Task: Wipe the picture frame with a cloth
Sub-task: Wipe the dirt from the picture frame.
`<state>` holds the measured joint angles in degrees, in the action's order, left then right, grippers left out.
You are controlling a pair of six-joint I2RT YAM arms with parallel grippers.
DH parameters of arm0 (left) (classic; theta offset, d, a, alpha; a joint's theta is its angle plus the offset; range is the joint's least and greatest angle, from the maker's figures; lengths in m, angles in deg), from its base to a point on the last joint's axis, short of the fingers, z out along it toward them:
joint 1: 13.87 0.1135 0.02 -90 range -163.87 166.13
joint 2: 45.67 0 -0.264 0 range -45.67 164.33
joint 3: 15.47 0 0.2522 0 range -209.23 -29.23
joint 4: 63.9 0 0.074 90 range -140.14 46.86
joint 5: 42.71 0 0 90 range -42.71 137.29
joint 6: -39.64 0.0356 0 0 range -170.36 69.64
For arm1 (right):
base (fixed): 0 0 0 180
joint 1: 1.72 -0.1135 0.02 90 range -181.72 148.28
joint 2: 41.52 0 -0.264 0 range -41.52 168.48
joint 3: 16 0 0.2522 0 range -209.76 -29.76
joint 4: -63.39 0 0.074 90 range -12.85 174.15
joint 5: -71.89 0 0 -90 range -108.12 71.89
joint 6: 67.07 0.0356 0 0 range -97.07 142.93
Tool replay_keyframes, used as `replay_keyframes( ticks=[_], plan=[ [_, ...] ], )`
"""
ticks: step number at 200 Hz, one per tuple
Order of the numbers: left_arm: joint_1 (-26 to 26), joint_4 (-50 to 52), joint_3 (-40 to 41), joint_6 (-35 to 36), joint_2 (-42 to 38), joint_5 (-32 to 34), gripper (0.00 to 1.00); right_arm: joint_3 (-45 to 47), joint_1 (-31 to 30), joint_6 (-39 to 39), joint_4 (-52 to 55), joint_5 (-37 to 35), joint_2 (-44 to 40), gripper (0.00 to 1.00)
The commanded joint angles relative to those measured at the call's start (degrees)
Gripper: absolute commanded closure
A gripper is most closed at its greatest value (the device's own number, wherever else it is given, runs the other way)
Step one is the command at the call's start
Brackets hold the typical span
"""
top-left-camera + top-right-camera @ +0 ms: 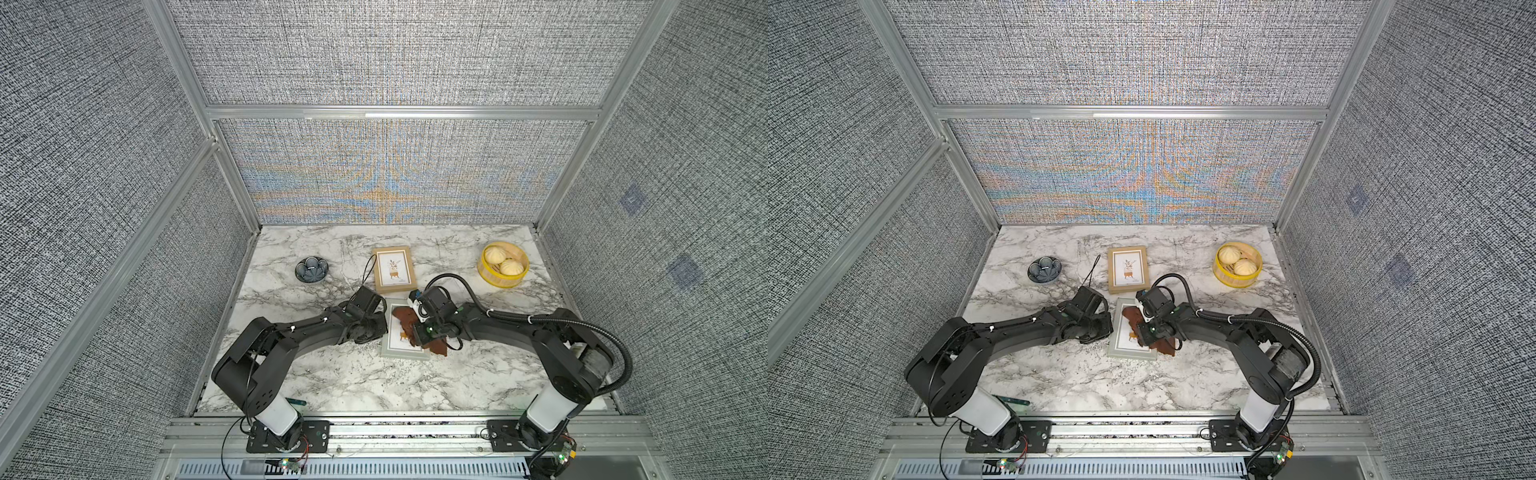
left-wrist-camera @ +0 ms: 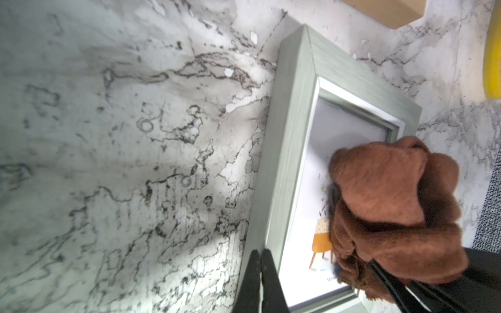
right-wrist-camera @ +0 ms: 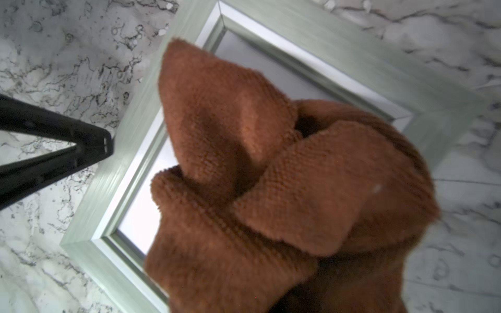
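Wipe in progress, not done.
Your R claw grips the bunched cloth, which lies under it on the glass of the grey-green picture frame. L claw, shut & empty, sits against the frame's rim opposite. Bare glass past the cloth prob. needs more passes.

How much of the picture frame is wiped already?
Done: the right gripper grips the cloth. In hand: the bunched cloth rests on the grey-green frame, whose edge the shut left gripper touches. Left: wiping the glass and border not under it; how much is clean, I can't tell.
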<state>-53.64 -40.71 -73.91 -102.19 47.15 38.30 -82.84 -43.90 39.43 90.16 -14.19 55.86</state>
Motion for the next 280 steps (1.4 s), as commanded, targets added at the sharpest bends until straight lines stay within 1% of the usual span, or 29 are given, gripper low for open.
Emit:
replay_keyframes(
  ticks=[1,12,16,40,56,69,80,98,139,168,177,185,198,214,225,241,255,262,280],
  plan=[
    [-0.1,15.69,1.44,0.86,1.39,3.11,1.0,-1.49,0.49,-0.72,6.5,-8.23,1.82,1.0],
    [-0.09,15.79,1.4,1.04,1.64,3.11,1.0,-3.33,0.64,-0.69,5.97,-8.76,3.94,1.0],
    [-0.1,15.84,1.36,1.08,1.73,3.03,1.0,-5.8,0.81,-0.52,5.93,-9.46,5.09,1.0],
    [-0.06,16.03,1.18,1.3,2.02,2.93,1.0,-12.86,3.27,1.6,7.89,-12.05,10.28,1.0],
    [-0.05,16.11,1.22,1.3,1.96,3.02,1.0,-16.74,3.84,1.99,10.19,-13.81,12.33,1.0],
    [-0.05,16.18,1.1,1.3,2.02,3.02,1.0,-17.85,3.42,1.7,11.51,-15.37,12.91,1.0],
    [-0.06,16.12,1.01,1.14,2.03,3.02,1.0,-16.95,3.21,1.37,11.88,-15.13,12.48,1.0],
    [-0.1,16.19,0.85,0.95,2.11,3.06,1.0,-12.93,1.76,0.07,12.06,-11.19,9.95,1.0],
    [-0.09,16.69,0.75,-0.15,1.93,3.73,1.0,-0.66,-5.19,0.57,14.24,-2.46,1.85,1.0],
    [-0.11,17.1,0.58,-0.44,1.84,4.18,1.0,2.79,-6.34,-0.1,15.67,0.97,-3.21,1.0],
    [-0.11,16.99,0.57,-0.51,1.89,4.25,1.0,2.62,-6.18,-1.56,16.17,0.46,-3.86,1.0],
    [-0.06,16.99,0.61,-0.55,2.07,4.25,1.0,1.87,-5.81,-2.36,17.21,-1.81,-3.55,1.0],
    [-0.05,16.85,0.48,-0.46,2.19,4.16,1.0,-0.06,-4.63,-2.72,18.98,-7.04,-1.76,1.0],
    [-0.13,16.72,0.61,-0.37,2.37,3.94,1.0,-2.55,-4.98,-0.79,21.06,-17.58,1.43,1.0],
    [-0.05,16.59,0.57,-0.28,2.55,3.79,1.0,-2.41,-5.82,0.24,20.14,-20.68,2.21,1.0],
    [-0.1,16.42,0.7,-0.27,2.5,3.81,1.0,-1.5,-7.65,0.91,17.83,-22.27,1.71,1.0],
    [-0.1,16.48,0.6,-0.2,2.55,3.73,1.0,0.1,-9.44,-0.05,14.81,-21.29,0.15,1.0],
    [-0.1,16.47,0.57,-0.11,2.63,3.64,1.0,1.35,-10.13,-0.89,13.11,-19.53,-0.96,1.0],
    [-0.07,16.5,0.26,0.0,2.9,3.59,1.0,6.28,-11.1,-2.88,8.28,-12.23,-4.88,1.0]
  ],
)
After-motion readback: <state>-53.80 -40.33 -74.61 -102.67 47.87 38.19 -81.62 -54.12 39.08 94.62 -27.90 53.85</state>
